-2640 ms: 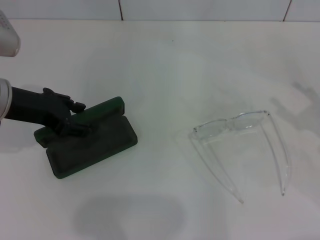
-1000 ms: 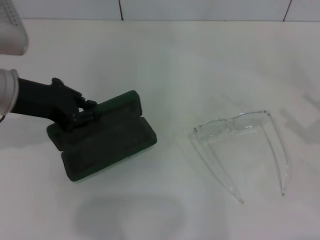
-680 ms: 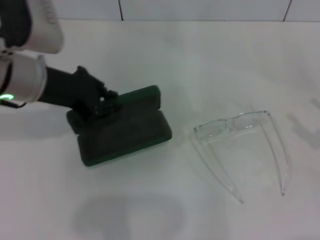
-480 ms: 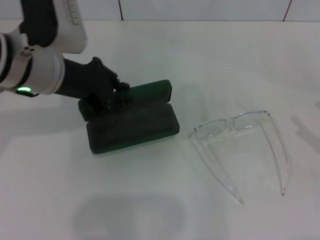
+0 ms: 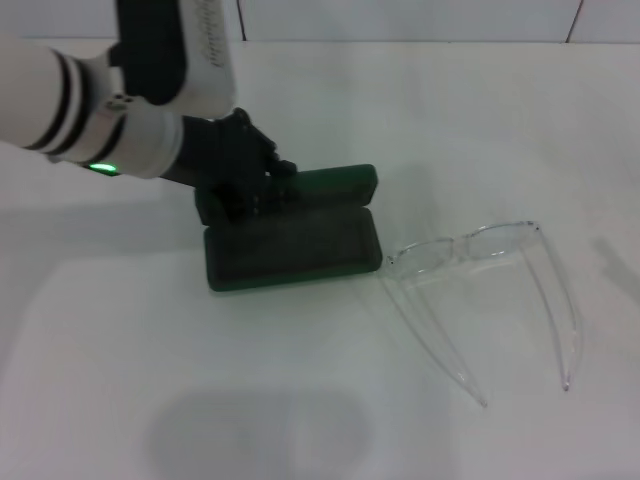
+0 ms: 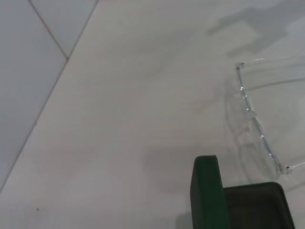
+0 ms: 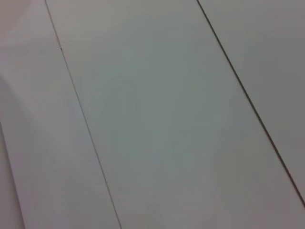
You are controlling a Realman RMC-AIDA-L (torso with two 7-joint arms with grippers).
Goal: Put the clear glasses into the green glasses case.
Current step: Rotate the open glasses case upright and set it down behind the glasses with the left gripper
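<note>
The green glasses case (image 5: 295,245) lies open on the white table, its lid (image 5: 330,187) standing up along the far side. My left gripper (image 5: 248,190) is shut on the left end of the lid. The case's right end almost touches the clear glasses (image 5: 480,290), which lie flat with their temple arms spread toward the near edge. In the left wrist view the case (image 6: 238,205) shows its lid edge and dark lining, with the clear glasses (image 6: 257,129) just beyond it. The right gripper is out of view.
A white tiled wall (image 5: 400,18) runs along the table's far edge. The right wrist view holds only pale tiles (image 7: 152,114). A soft shadow (image 5: 255,435) lies on the table near its front edge.
My left gripper has dragged the open case rightward and a little farther back across the table, turning it square, until it sits right beside the glasses. The glasses have not moved.
</note>
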